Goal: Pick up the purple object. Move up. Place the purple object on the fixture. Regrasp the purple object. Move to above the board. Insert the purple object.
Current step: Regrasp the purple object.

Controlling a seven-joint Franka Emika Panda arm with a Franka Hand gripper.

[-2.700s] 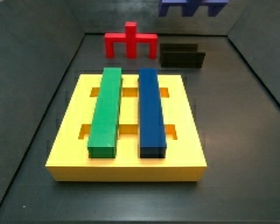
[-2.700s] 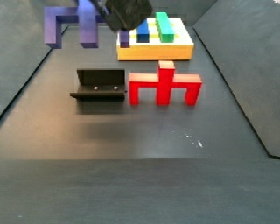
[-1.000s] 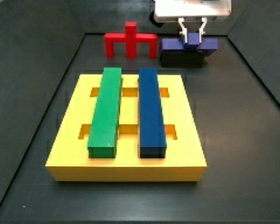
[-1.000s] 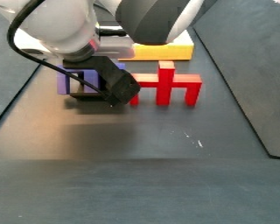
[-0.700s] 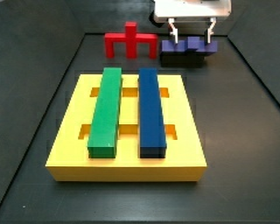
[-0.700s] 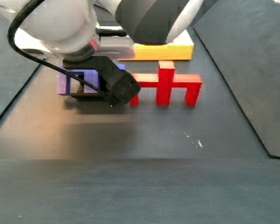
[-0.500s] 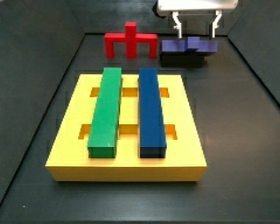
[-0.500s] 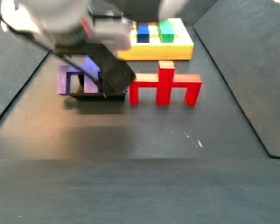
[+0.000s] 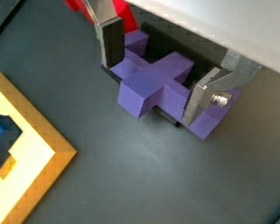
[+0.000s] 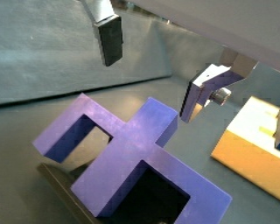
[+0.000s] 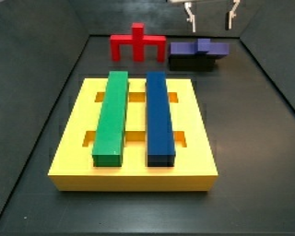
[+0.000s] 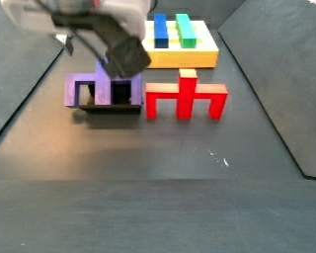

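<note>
The purple object (image 11: 199,46) lies on the black fixture (image 11: 194,63) at the back right of the floor, its legs and stem pointing sideways. It shows as well in the opposite side view, purple object (image 12: 100,90) on fixture (image 12: 115,109). My gripper (image 11: 209,11) hangs open above it, touching nothing. In both wrist views the silver fingers (image 9: 111,44) (image 10: 108,42) stand apart above the purple object (image 9: 154,80) (image 10: 125,153), clear of it. The yellow board (image 11: 132,172) lies nearer the front.
A red piece (image 11: 137,43) of similar shape stands left of the fixture, close beside it (image 12: 188,96). The board carries a long green bar (image 11: 111,115) and a long blue bar (image 11: 159,115). Dark walls enclose the floor.
The gripper let go of the purple object and rose straight up. The object stays lying on the fixture.
</note>
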